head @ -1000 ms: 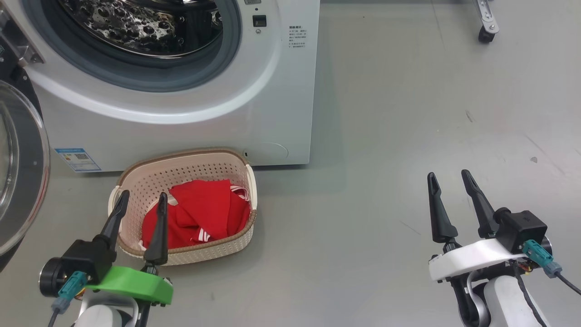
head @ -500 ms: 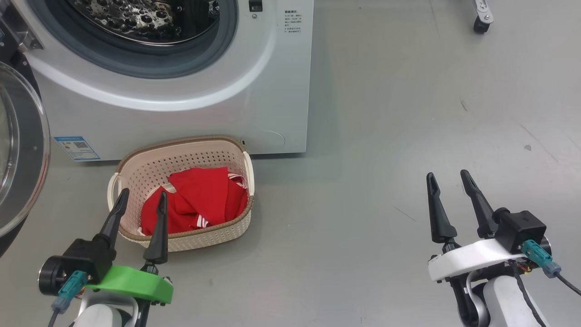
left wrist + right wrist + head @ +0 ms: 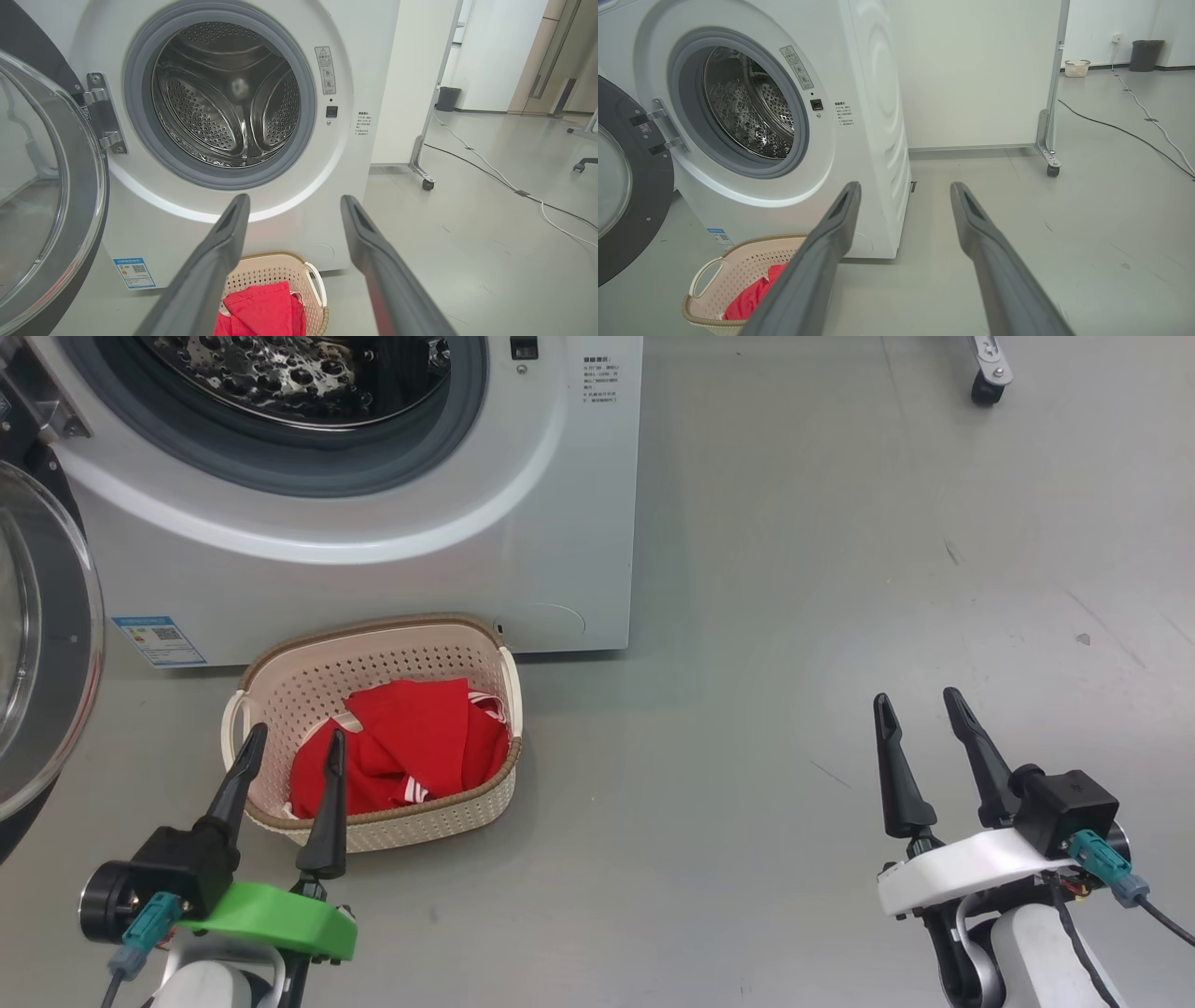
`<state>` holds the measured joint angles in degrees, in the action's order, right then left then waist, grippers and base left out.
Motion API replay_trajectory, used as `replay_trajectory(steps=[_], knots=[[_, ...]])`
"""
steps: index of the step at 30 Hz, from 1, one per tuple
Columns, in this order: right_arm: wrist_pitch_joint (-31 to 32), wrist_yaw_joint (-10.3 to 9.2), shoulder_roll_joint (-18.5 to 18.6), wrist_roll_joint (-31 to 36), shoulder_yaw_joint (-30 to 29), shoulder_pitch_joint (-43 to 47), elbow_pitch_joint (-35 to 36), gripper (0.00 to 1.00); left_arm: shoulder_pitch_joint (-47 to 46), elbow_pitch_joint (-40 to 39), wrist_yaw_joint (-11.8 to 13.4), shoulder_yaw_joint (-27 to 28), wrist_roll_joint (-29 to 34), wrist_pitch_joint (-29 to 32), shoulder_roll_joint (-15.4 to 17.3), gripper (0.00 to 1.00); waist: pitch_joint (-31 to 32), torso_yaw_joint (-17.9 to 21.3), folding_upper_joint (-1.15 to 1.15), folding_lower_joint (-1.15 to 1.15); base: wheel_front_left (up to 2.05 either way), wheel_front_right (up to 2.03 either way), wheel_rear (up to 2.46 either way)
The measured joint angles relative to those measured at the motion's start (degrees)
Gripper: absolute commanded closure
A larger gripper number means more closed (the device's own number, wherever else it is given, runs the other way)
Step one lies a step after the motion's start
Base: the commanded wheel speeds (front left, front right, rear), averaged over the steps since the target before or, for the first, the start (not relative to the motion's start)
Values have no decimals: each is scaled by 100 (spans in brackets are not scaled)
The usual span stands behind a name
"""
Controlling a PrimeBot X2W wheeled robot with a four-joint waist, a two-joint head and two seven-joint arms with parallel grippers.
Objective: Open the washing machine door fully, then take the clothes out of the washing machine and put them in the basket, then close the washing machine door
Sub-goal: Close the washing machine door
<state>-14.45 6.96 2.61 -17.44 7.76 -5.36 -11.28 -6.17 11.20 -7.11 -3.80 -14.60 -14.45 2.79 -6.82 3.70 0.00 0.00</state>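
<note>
The white washing machine (image 3: 373,569) stands at the upper left, its steel drum (image 3: 224,112) bare inside. Its door (image 3: 37,644) is swung wide open at the left edge, glass bowl (image 3: 32,186) facing out. Red clothes (image 3: 401,747) with white stripes lie in the cream basket (image 3: 308,681) on the floor in front of the machine. My left gripper (image 3: 294,747) hovers open over the basket's near left rim, holding nothing. My right gripper (image 3: 917,709) is open and empty above bare floor, far right of the basket. The basket (image 3: 738,261) and clothes (image 3: 752,294) also show in the right wrist view.
A wheeled white partition stand (image 3: 1050,140) is behind the machine on the right, its caster (image 3: 985,383) in the head view. Cables (image 3: 490,168) run across the grey floor. A dark bin (image 3: 1146,53) and a small basket (image 3: 1076,67) sit by the far wall.
I have moved back a little, so the machine and basket sit slightly higher in the picture than one second ago. Both grippers stay open and hardly shift.
</note>
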Motion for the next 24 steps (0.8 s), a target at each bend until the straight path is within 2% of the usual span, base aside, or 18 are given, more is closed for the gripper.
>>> replay_trajectory(steps=[12,24], knots=[[0,0,0,0,-22,1,-20,0,0,65,0,-104,13,0,0,0,29,-44,0,0,0,0,0],[0,0,25,35,-25,4,34,0,-1,256,0,-218,69,0,-9,0,-54,-465,0,0,0,0,0]])
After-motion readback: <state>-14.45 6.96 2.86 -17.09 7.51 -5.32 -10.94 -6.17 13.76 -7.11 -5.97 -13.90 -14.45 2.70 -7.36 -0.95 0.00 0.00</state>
